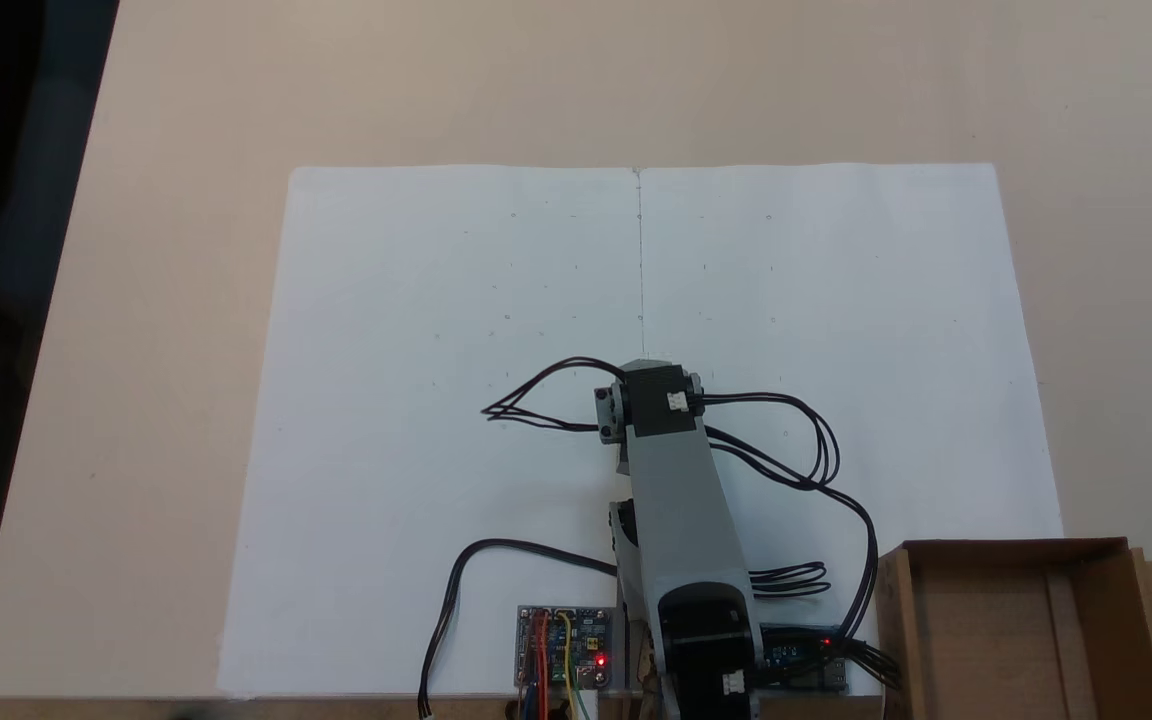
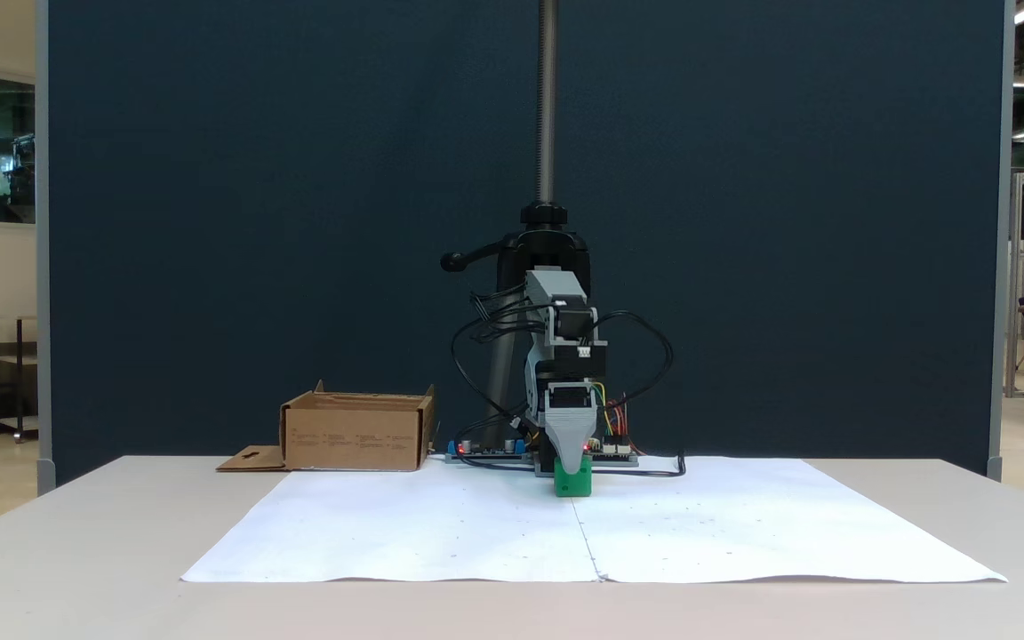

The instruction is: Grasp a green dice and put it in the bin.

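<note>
In a fixed view from the front, the green dice [image 2: 576, 486] sits on the white paper just in front of the arm's base. My gripper [image 2: 572, 469] points straight down onto it, and one grey finger [image 2: 571, 449] covers the dice's upper front. The other jaw lies behind it, so the jaw gap is hidden. In the fixed view from above, the grey arm [image 1: 681, 500] covers both the dice and the gripper. The bin [image 1: 986, 640], a brown cardboard box with a hang-hole flap, stands at the lower right there; from the front the bin [image 2: 356, 436] stands left of the arm.
A white paper sheet [image 1: 436, 400] covers the middle of the beige table [image 1: 156, 300]. Black cables [image 1: 816, 470] loop beside the arm, and a circuit board [image 1: 564, 650] lies at its base. A clamp pole [image 2: 548, 107] rises behind the arm.
</note>
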`<state>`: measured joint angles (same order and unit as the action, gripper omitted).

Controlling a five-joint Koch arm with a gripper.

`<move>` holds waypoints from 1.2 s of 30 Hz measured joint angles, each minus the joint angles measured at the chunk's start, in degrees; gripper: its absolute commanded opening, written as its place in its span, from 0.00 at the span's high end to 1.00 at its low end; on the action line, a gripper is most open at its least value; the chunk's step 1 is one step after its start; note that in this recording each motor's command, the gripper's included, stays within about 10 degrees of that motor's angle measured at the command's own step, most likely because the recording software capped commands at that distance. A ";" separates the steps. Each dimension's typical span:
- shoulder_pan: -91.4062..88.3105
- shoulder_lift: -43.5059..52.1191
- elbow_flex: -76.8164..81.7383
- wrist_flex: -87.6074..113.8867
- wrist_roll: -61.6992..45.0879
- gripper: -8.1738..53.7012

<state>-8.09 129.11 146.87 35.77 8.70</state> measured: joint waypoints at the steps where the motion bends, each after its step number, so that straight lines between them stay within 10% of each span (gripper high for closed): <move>1: 0.00 0.00 0.18 -0.35 0.00 0.17; 36: 0.09 0.00 4.13 -4.66 0.00 0.36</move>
<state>-8.00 129.11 151.00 31.11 8.70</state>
